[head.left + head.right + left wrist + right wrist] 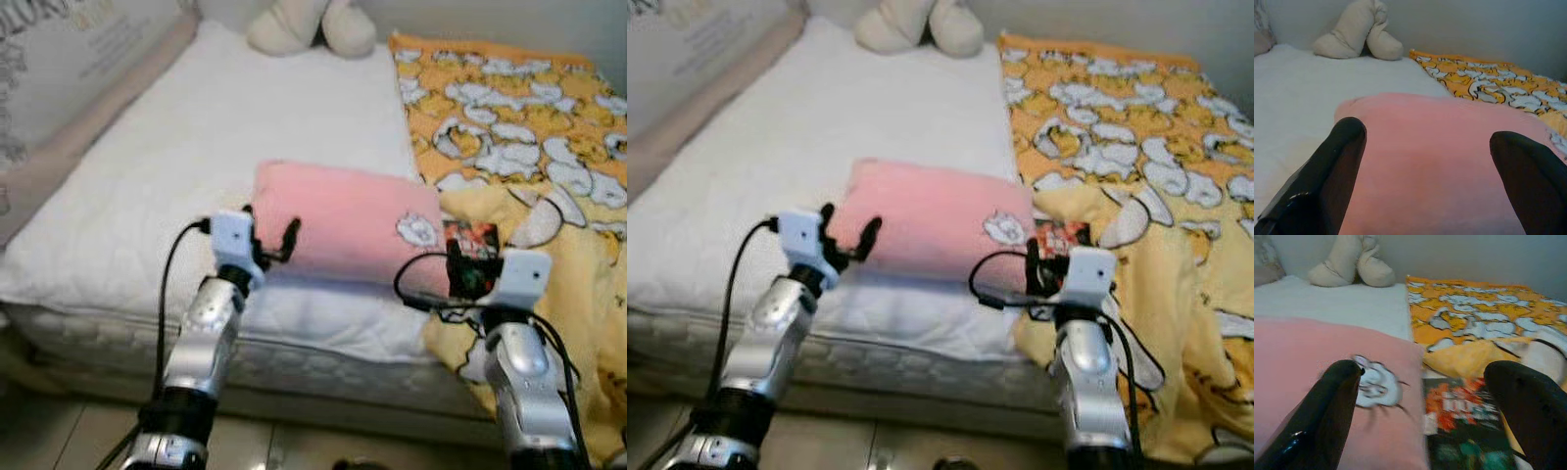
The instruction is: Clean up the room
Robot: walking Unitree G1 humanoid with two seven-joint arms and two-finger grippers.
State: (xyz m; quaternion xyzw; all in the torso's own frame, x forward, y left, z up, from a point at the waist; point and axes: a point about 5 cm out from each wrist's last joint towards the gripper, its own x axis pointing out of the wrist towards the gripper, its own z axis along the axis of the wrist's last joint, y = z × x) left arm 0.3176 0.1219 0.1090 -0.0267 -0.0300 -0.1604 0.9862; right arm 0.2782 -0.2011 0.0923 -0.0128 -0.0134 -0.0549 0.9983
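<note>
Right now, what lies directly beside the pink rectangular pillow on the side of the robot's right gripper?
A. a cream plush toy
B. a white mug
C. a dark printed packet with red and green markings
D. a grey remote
C: the dark printed packet lies against the pink rectangular pillow at its edge, between the right gripper's open fingers.

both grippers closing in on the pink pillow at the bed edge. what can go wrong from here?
1. The right gripper is open over the pink pillow's corner and a printed packet beside it; closing could pinch the packet or the yellow blanket instead.
2. The left gripper straddles a wide soft end, so its fingers may slip off.
3. The pillow lies near the mattress edge; an uneven lift could drop it to the floor.
</note>
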